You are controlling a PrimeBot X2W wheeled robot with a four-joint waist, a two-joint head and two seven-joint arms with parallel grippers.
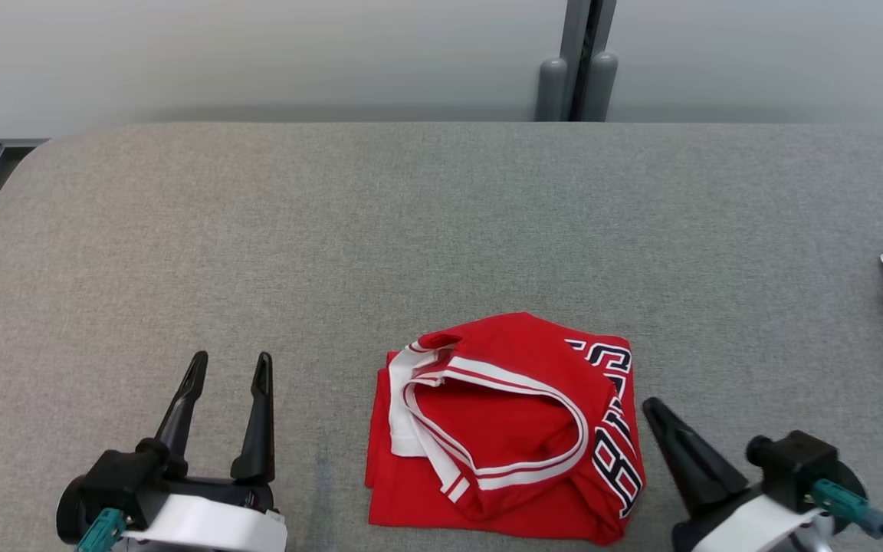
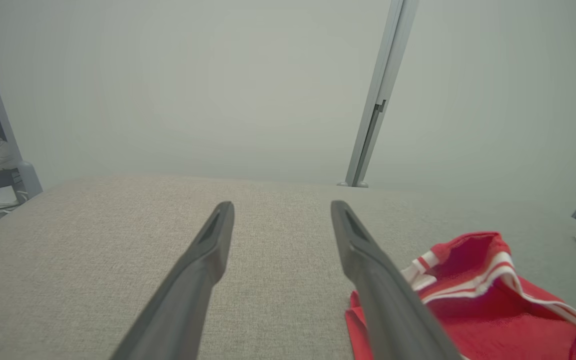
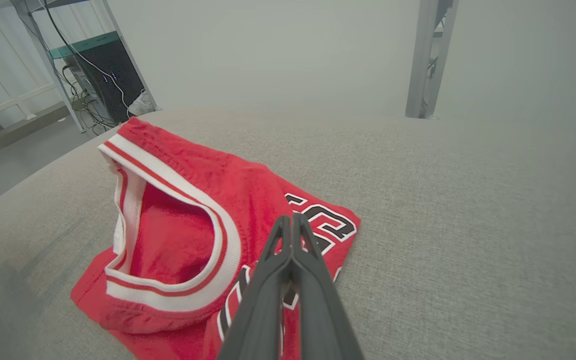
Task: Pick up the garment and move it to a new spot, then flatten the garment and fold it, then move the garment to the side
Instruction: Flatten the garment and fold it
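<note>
Head view: red jersey lies folded on the grey tabletop, between the two grippers. Left gripper sits well apart from it, jaws wide open and empty. Right gripper points at the lettered edge (just beside it), jaws pressed fully together, nothing caught between them.

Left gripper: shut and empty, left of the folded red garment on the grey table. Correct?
Not quite. The left gripper is open, not shut: the left wrist view shows its two fingers standing well apart over bare table. The rest holds: empty, left of the folded red garment.
</note>
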